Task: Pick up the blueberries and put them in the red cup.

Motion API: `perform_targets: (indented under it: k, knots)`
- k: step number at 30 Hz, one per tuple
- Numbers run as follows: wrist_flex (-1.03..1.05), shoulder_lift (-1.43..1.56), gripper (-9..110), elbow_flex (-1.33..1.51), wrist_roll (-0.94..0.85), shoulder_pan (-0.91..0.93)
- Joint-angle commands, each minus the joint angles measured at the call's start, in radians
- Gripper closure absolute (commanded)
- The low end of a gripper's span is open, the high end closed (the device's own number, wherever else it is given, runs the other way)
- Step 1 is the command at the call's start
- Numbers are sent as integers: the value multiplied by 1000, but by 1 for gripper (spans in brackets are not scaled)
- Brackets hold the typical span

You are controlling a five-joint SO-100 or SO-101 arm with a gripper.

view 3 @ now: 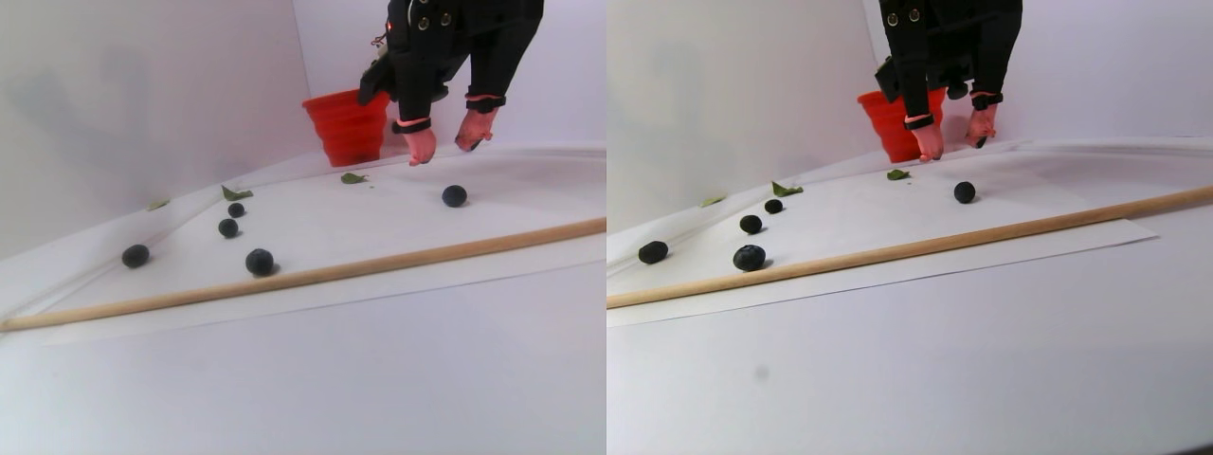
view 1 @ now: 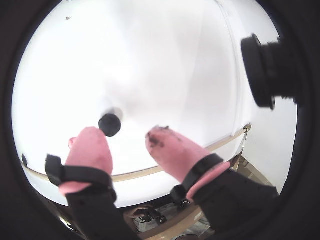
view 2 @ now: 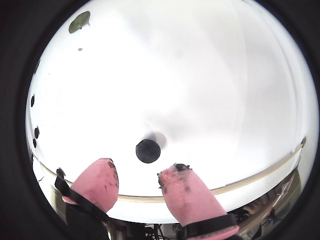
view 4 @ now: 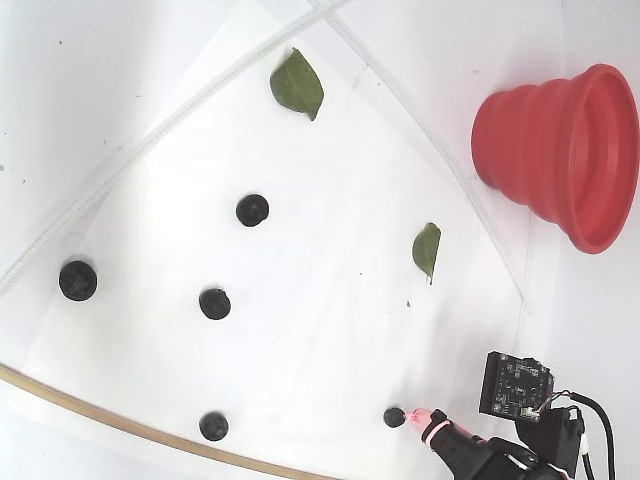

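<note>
One of the blueberries lies on the white sheet just ahead of my gripper. The gripper is open, and its stained pink fingertips have nothing between them. In the stereo pair view the gripper hangs over the sheet behind this berry, in front of the red cup. In the fixed view a pink fingertip sits right beside the same berry. The red cup stands upright at the far right. Several more blueberries lie scattered to the left.
A thin wooden rod runs along the sheet's near edge. Two green leaves lie on the sheet, one close to the cup. White walls close in the back. A small camera module rides on the arm.
</note>
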Motion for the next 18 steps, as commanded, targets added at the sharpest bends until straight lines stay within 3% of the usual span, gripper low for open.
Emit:
perform_targets:
  k: [1,18]
  knots:
    - [-18,3,85,-3,-8,11]
    - [-97,-110,85,-12,-12,14]
